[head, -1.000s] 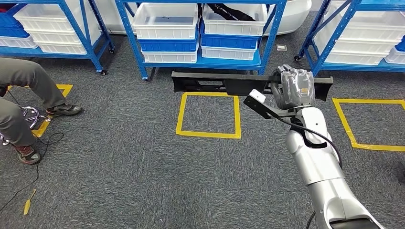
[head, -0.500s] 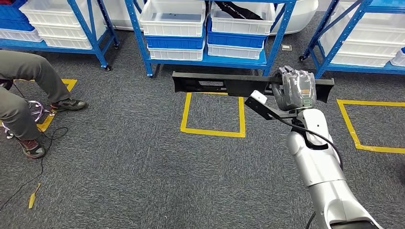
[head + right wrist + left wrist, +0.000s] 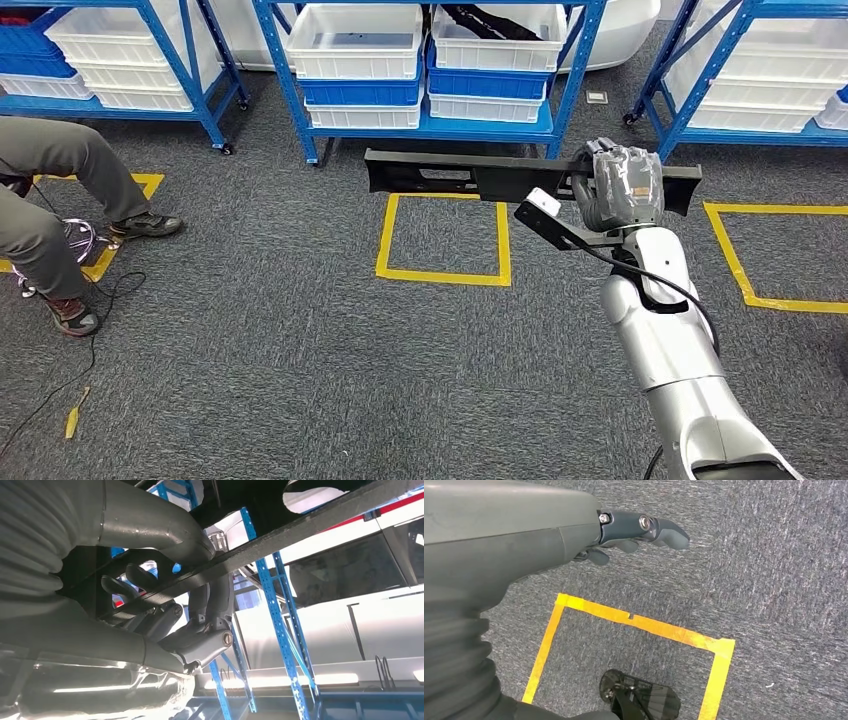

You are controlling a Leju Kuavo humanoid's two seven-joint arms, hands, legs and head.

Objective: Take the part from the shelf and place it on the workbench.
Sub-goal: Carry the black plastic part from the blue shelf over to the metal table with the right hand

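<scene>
A long black flat part hangs level above the carpet in front of the middle blue shelf. My right hand grips it near its right end. In the right wrist view the fingers wrap the part's dark bar from below. My left hand hangs over the grey carpet with its fingers loosely curled and nothing in them.
Blue shelving with white and blue bins runs along the far side. Yellow tape squares mark the carpet, another one lying to the right. A seated person's legs and a cable are at the left.
The whole picture has shifted slightly, so the camera has moved. My right hand keeps the same hold on the part, still level.
</scene>
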